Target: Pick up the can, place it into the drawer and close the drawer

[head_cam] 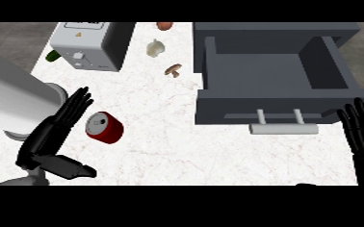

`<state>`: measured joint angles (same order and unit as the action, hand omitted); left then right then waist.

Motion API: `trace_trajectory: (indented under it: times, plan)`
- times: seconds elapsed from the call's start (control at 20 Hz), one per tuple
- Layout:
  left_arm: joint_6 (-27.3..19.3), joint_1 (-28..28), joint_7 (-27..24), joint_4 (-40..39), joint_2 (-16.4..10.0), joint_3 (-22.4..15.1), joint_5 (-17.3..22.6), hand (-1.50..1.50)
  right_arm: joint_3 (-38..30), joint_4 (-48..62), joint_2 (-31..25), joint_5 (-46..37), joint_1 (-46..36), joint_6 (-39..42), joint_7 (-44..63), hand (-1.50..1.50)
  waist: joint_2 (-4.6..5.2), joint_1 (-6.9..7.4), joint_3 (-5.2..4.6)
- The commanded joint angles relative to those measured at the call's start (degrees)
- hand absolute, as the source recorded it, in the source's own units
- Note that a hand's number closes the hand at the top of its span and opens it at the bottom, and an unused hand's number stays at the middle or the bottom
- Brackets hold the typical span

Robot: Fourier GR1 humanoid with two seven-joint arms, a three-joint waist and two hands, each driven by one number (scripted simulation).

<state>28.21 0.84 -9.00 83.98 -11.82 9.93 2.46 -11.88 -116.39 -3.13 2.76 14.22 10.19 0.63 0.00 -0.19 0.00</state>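
Observation:
A red can (104,127) with a silver top lies tilted on the white marble counter (185,144), left of centre. My left hand (53,134) is open just left of the can, fingers straight and pointing up, thumb stretched low to the right; it does not hold the can. The dark grey drawer (274,67) stands pulled open at the right, its inside bare, with a pale handle (282,128) on its front. My right hand (353,127) shows at the right edge beside the handle, fingers straight and up, open.
A white toaster-like appliance (89,45) stands at the back left. A garlic bulb (155,48), a brown mushroom (173,70) and a reddish item (164,26) lie between it and the drawer. A large pale rounded object (21,101) fills the left edge. A green item (53,55) peeks beside the appliance.

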Motion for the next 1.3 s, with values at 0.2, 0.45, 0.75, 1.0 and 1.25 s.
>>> trace_trajectory:
  times: [0.2, 0.45, 0.75, 1.0, 1.25]
  plan:
    - [0.82, 1.40, -11.72, -12.05, -1.36, 0.26, -5.33, -1.50, -2.00, -2.00, -1.35, 1.57, -2.74, 0.23, 5.33, -1.50, 0.00, 0.04, -0.02]
    - [1.53, 7.11, -13.66, -19.86, -3.86, 2.24, -5.29, -1.50, 1.98, -2.98, 1.96, -2.61, -1.31, -0.96, 4.04, -1.50, 0.00, -0.05, -0.02]
    - [1.27, 8.26, -21.57, -29.84, -5.24, 1.95, -8.87, -1.50, -1.40, -0.16, 0.82, -0.78, -1.72, 0.41, 0.60, -1.50, 0.02, -0.10, -0.02]
    - [-0.40, 9.23, -23.39, -33.75, -4.09, 1.89, -9.19, -1.50, -1.32, -2.81, 1.18, -0.01, 2.07, 2.24, 0.76, -1.50, -0.01, -0.11, -0.01]
    - [1.10, 10.01, -23.90, -36.18, -6.41, 2.58, -8.87, -1.50, -2.24, -1.95, 1.57, 0.82, 0.42, 1.56, 0.03, -1.50, -0.02, -0.03, 0.00]
